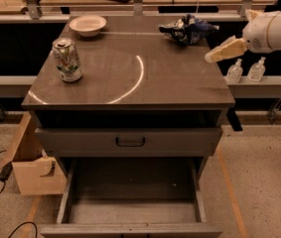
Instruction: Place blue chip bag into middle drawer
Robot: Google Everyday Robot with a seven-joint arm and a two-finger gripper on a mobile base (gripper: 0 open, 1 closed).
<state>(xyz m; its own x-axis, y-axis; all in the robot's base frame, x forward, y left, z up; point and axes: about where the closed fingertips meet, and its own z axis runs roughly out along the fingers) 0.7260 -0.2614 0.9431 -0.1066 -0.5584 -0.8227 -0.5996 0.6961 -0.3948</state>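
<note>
The blue chip bag lies crinkled on the far right of the grey cabinet top. My gripper, cream-coloured on a white arm, hangs at the cabinet's right edge. It is a little right of the bag and nearer the camera, and it does not touch the bag. The middle drawer is pulled open at the bottom of the view, and its flat grey floor is bare.
A silver-green soda can stands at the left of the top, and a white bowl at the back left. A shut drawer front with a black loop handle sits above the open drawer. A cardboard box stands at floor left. Two bottles stand on a ledge at right.
</note>
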